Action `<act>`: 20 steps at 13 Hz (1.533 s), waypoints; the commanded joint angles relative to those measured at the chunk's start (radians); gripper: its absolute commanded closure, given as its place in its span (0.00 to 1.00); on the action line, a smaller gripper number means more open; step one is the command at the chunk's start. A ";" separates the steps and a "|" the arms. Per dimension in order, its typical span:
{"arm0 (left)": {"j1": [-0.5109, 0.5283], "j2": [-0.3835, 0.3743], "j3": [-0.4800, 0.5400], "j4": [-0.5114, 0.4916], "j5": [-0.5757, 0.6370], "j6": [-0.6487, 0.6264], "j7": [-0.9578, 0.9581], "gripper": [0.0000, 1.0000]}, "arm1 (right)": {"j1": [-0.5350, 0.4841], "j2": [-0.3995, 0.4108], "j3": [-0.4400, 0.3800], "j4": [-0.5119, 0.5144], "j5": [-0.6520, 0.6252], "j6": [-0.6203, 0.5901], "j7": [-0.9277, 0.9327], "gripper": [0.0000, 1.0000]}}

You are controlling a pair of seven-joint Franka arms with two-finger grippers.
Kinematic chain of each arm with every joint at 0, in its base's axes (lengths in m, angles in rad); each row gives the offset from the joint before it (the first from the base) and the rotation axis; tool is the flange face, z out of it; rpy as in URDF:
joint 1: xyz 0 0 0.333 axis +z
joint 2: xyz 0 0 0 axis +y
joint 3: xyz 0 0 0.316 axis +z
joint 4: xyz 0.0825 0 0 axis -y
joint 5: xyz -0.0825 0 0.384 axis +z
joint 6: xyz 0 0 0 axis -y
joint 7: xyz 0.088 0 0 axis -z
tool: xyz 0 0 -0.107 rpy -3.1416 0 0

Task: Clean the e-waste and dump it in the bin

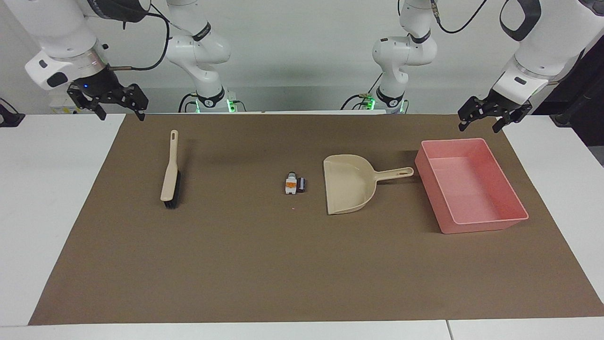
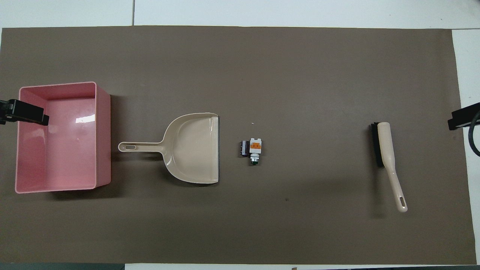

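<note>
The e-waste lies mid-mat as two small pieces side by side: a white block with an orange patch [image 1: 291, 183] [image 2: 255, 145] and a dark flat chip [image 1: 302, 184] [image 2: 243, 148]. The pink bin [image 1: 488, 225] [image 2: 103, 138] stands at the left arm's end of the mat and holds nothing. My left gripper [image 1: 479, 126] [image 2: 24, 112] hangs open in the air over the bin's outer rim. At the right arm's end, my right gripper [image 1: 121, 115] [image 2: 463, 118] hangs open over the mat's edge. Neither gripper holds anything.
A beige dustpan [image 1: 349, 186] [image 2: 193, 148] lies between the e-waste and the bin, mouth toward the e-waste, handle toward the bin. A beige brush with dark bristles [image 1: 170, 172] [image 2: 386, 150] lies toward the right arm's end. A brown mat [image 1: 302, 274] covers the white table.
</note>
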 commanded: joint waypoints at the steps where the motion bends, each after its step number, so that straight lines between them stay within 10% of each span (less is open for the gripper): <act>1: 0.012 -0.028 -0.008 -0.031 -0.003 0.006 0.007 0.00 | -0.003 -0.015 0.002 -0.015 0.018 0.005 0.006 0.01; 20: 0.012 -0.028 -0.008 -0.031 -0.003 0.006 0.007 0.00 | -0.011 -0.066 -0.004 -0.111 0.064 0.002 0.009 0.01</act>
